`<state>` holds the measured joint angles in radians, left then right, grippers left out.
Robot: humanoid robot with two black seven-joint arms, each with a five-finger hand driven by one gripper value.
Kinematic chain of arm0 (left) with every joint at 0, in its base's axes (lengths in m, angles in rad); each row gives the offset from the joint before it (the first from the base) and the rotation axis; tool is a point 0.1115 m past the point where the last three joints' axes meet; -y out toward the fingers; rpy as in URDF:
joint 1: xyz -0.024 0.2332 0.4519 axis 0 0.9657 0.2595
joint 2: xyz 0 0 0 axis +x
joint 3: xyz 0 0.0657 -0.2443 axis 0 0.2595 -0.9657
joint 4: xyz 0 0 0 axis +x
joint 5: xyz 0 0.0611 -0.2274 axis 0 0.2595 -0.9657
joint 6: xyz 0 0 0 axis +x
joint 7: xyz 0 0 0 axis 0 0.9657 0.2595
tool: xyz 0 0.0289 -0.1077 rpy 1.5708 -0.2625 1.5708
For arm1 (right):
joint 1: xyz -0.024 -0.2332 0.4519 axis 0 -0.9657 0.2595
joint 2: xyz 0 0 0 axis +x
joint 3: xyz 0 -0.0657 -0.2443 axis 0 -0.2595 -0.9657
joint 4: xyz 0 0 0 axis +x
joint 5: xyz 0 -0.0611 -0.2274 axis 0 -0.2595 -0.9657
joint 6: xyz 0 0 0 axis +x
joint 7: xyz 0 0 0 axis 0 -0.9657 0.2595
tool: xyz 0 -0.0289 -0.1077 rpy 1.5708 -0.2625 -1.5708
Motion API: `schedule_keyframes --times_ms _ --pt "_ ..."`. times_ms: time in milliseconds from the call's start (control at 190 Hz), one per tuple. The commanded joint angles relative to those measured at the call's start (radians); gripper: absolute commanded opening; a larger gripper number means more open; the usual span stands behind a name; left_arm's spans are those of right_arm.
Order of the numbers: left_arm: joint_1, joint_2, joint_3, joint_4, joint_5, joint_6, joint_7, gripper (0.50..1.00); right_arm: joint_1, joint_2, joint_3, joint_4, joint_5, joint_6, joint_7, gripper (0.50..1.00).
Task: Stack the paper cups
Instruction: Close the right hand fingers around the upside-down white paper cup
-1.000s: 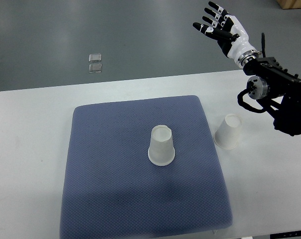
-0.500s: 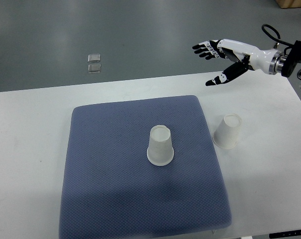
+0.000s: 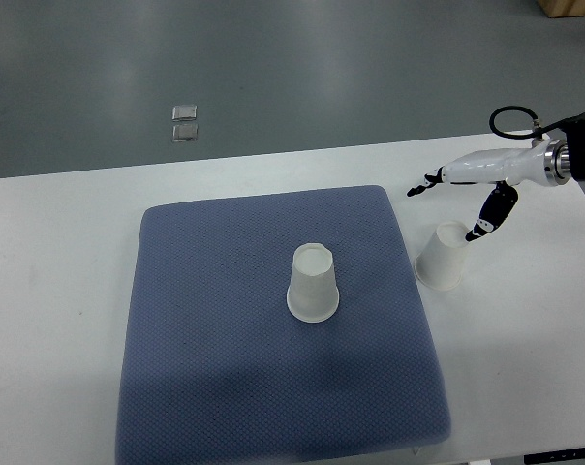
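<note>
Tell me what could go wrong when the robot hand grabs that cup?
The right robot hand is open beside the cup on the bare table, with a fingertip already near its top. That cup looks tilted and light, so a bump could tip it or push it away. The other cup sits upside down on the blue mat, so a sloppy stack might topple.

Right hand (image 3: 467,199): glossy white shell, black fingertips (image 3: 482,230) with white flecks. Silver wrist ring, black forearm, black cable looping at twelve o'clock.
</note>
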<state>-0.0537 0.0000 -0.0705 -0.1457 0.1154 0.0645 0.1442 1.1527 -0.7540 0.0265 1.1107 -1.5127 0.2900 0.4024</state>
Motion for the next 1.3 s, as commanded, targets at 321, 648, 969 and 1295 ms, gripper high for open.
schedule_keyframes --times_ms 321,648,969,1295 --pt "0.0 0.0 0.0 0.0 0.0 0.0 -0.001 1.0 -0.039 0.024 -0.08 -0.017 -0.099 -0.132 -0.02 0.913" --pt "0.0 0.0 0.0 0.0 0.0 0.0 0.0 1.0 -0.1 0.067 -0.086 -0.055 -0.103 -0.213 -0.05 0.913" --pt "0.0 0.0 0.0 0.0 0.0 0.0 0.0 1.0 -0.116 0.076 -0.088 -0.066 -0.112 -0.215 -0.05 0.901" --pt "0.0 0.0 0.0 0.0 0.0 0.0 0.0 1.0 -0.116 0.087 -0.088 -0.066 -0.121 -0.216 -0.05 0.856"
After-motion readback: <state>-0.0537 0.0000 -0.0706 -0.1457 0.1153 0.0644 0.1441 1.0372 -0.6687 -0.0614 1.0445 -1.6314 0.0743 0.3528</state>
